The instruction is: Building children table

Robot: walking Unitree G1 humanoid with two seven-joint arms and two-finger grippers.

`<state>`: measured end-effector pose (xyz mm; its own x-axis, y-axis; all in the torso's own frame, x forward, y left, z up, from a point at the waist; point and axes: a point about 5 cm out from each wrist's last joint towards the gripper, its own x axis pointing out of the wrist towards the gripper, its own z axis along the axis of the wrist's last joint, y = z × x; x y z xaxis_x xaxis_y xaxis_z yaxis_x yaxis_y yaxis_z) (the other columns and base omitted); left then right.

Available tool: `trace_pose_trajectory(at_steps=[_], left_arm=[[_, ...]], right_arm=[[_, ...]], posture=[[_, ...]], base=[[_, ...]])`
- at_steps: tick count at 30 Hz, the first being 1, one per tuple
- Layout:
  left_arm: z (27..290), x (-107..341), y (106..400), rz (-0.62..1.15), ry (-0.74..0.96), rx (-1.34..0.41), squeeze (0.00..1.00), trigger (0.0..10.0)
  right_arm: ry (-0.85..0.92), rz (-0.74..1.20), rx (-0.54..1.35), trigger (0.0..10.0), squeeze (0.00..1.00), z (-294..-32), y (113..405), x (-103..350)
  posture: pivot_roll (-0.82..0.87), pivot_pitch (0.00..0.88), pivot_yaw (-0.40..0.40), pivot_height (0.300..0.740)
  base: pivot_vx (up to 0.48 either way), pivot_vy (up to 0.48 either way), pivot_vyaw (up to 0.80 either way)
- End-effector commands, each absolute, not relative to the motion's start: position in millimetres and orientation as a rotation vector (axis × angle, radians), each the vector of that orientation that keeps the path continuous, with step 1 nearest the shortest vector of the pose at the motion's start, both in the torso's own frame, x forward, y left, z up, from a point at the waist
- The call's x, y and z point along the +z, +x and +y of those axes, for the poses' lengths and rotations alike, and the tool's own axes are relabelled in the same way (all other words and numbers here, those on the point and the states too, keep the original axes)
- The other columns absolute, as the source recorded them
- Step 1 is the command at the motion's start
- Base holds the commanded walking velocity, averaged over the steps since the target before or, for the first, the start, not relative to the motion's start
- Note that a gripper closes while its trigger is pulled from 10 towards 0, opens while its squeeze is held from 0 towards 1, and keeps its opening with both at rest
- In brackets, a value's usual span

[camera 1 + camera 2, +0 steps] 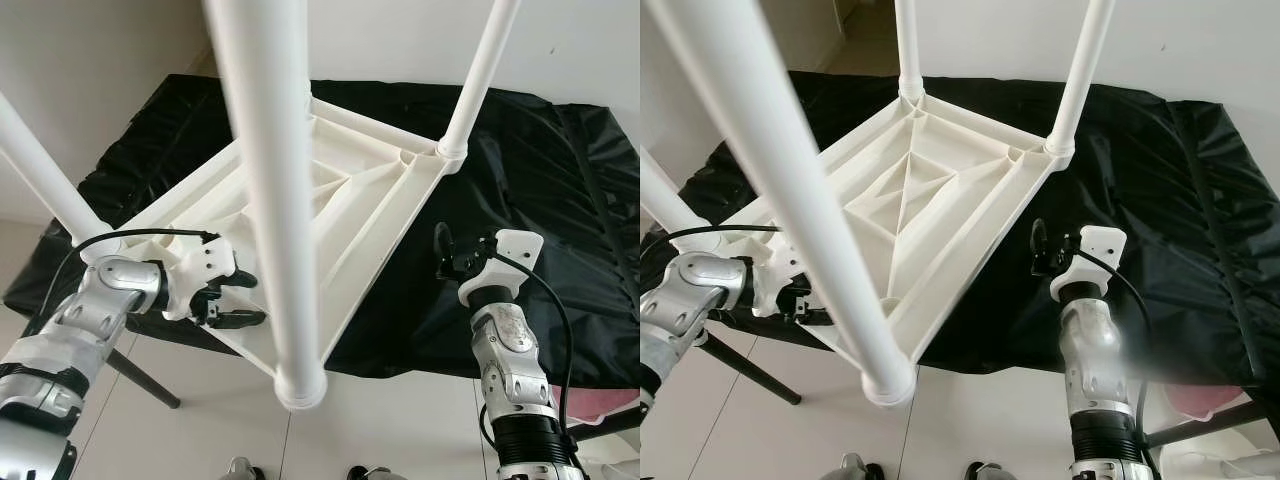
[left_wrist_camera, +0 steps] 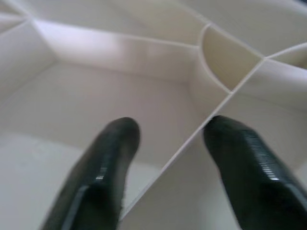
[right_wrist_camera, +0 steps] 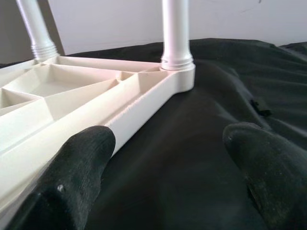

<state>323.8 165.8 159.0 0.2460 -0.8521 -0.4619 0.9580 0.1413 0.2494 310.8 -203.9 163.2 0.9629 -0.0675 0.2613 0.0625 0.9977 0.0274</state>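
On a surface (image 1: 1200, 250) draped in black cloth, a white plastic children's table (image 1: 930, 200) lies upside down, its ribbed underside facing up and four legs screwed in: one at each far corner (image 1: 1080, 70), one at the robot's left (image 1: 40, 165) and one nearest the camera (image 1: 275, 190). Risk looks highest at that near corner, which overhangs the surface edge above the floor (image 1: 970, 420); a hard push or pull from either arm could slide or tip the whole piece off. A careless sweep could also knock a leg crooked in its socket. The left pincer (image 1: 232, 300) is spread, its two black fingers (image 2: 105, 163) reaching into the underside and straddling a thin rib without clearly clamping it. The right pincer (image 1: 447, 252) hovers spread wide over the cloth just beside the table's right rim, one finger (image 3: 76, 167) near that edge, gripping nothing.
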Motion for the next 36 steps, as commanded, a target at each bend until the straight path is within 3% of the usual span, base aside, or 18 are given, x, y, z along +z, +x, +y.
trace_pose_trajectory(at_steps=[1,8,9,13,14,15,16,17,18,25,26,28,29,30,31,32,33,36], left_arm=[[168.0,155.8,323.7,0.248,0.524,-1.32,0.0,0.0],[157.9,156.7,333.2,0.176,0.482,-1.253,0.0,0.0],[150.7,159.1,341.6,0.11,0.467,-1.166,0.0,2.5],[149.0,159.5,343.8,0.097,0.458,-1.145,0.0,2.5],[144.9,159.6,346.0,0.078,0.44,-1.117,0.0,3.4],[144.9,159.6,346.0,0.078,0.44,-1.117,0.0,3.4],[138.2,161.5,349.1,0.037,0.426,-1.075,0.0,8.4],[138.2,161.5,349.1,0.037,0.426,-1.075,0.0,8.4],[132.0,163.5,351.3,0.008,0.407,-1.049,0.0,10.0],[123.5,167.1,349.4,-0.021,0.372,-1.073,0.0,10.0],[124.1,167.6,346.0,-0.015,0.355,-1.104,1.0,10.0],[124.1,167.6,346.0,-0.015,0.355,-1.104,1.0,10.0],[125.4,169.1,343.6,-0.023,0.354,-1.117,1.0,10.0],[125.4,169.1,343.6,-0.023,0.354,-1.117,1.0,10.0],[127.6,172.9,340.3,-0.038,0.35,-1.127,0.37,10.0],[127.6,172.9,340.3,-0.038,0.35,-1.127,0.37,10.0],[129.9,176.4,337.6,-0.052,0.347,-1.133,0.0,10.0],[137.4,183.4,331.2,-0.053,0.326,-1.158,0.0,10.0]], right_arm=[[0.009,-0.259,-0.075,10.0,0.0,-206.6,309.9,163.0],[0.008,-0.263,-0.077,10.0,0.0,-205.2,310.5,164.3],[0.012,-0.266,-0.074,10.0,0.0,-203.2,311.7,165.1],[0.012,-0.266,-0.073,10.0,0.0,-202.8,312.1,165.2],[0.011,-0.267,-0.075,10.0,0.0,-203.0,312.1,165.0],[0.011,-0.267,-0.075,10.0,0.0,-203.0,312.1,165.0],[0.007,-0.271,-0.072,10.0,0.0,-203.7,311.2,165.4],[0.007,-0.271,-0.072,10.0,0.0,-203.7,311.2,165.4],[0.009,-0.278,-0.063,10.0,0.0,-204.9,310.2,166.4],[0.007,-0.28,-0.027,10.0,0.0,-211.2,305.7,167.4],[-0.001,-0.271,-0.006,10.0,0.0,-212.2,302.4,165.3],[-0.001,-0.271,-0.006,10.0,0.0,-212.2,302.4,165.3],[0.0,-0.268,0.02,10.0,0.12,-211.6,299.1,163.9],[0.0,-0.268,0.02,10.0,0.12,-211.6,299.1,163.9],[0.014,-0.268,0.051,10.0,1.0,-210.2,295.7,163.4],[0.014,-0.268,0.051,10.0,1.0,-210.2,295.7,163.4],[0.018,-0.271,0.079,10.0,1.0,-208.8,292.9,163.7],[0.009,-0.274,0.156,10.0,1.0,-204.8,288.6,166.2]], posture=[[0.0,0.142,0.058,0.74],[-0.01,0.136,0.053,0.74],[-0.01,0.133,0.053,0.74],[-0.01,0.133,0.053,0.74],[-0.01,0.129,0.052,0.74],[-0.01,0.129,0.052,0.74],[-0.02,0.126,0.048,0.74],[-0.02,0.126,0.048,0.74],[-0.03,0.124,0.045,0.74],[-0.04,0.122,0.048,0.74],[-0.04,0.119,0.048,0.74],[-0.04,0.119,0.048,0.74],[-0.04,0.119,0.048,0.74],[-0.04,0.119,0.048,0.74],[-0.04,0.115,0.047,0.74],[-0.04,0.115,0.047,0.74],[-0.04,0.115,0.047,0.74],[-0.03,0.118,0.046,0.74]], base=[[0.0,0.0,0.0],[0.0,0.0,0.0],[0.0,0.0,0.0],[0.0,0.0,0.0],[0.0,0.0,0.0],[0.0,0.0,0.0],[0.0,0.0,0.0],[0.0,0.0,0.0],[0.0,0.0,0.0],[0.0,0.0,0.0],[0.0,0.0,0.0],[0.0,0.0,0.0],[0.0,0.0,0.0],[0.0,0.0,0.0],[0.0,0.0,0.0],[0.0,0.0,0.0],[0.0,0.0,0.0],[0.0,0.0,0.0]])
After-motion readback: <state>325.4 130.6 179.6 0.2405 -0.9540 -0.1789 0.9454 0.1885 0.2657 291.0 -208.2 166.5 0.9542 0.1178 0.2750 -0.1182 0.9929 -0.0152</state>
